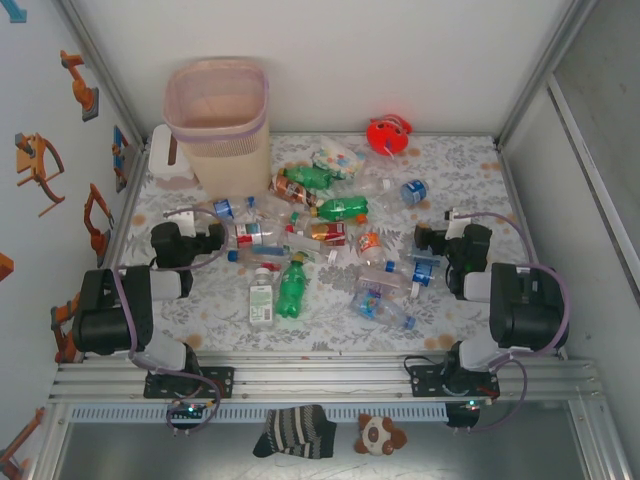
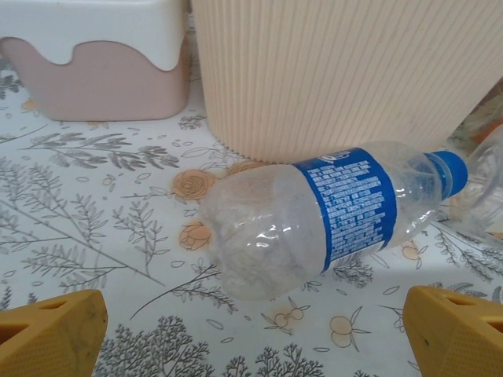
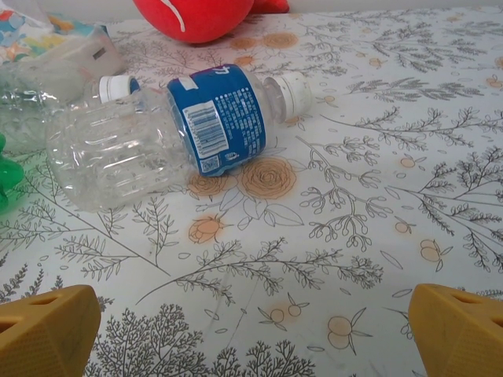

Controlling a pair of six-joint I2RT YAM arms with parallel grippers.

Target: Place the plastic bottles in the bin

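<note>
Jaws wide apart on left gripper (image 2: 251,342) & right gripper (image 3: 251,338), nothing held. Clear blue-label bottle (image 2: 314,216) lies on its side just ahead of left, bin (image 2: 346,71) wall right behind it. Rec: straddle mid-body square to axis, close gently, lift well clear of rim

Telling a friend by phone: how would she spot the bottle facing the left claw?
Start at the tall pink bin at the table's far left. At its foot, right of a small pink-and-white box, lies a clear bottle. It has a blue label and blue cap, and lies leftmost of the other bottles.
</note>
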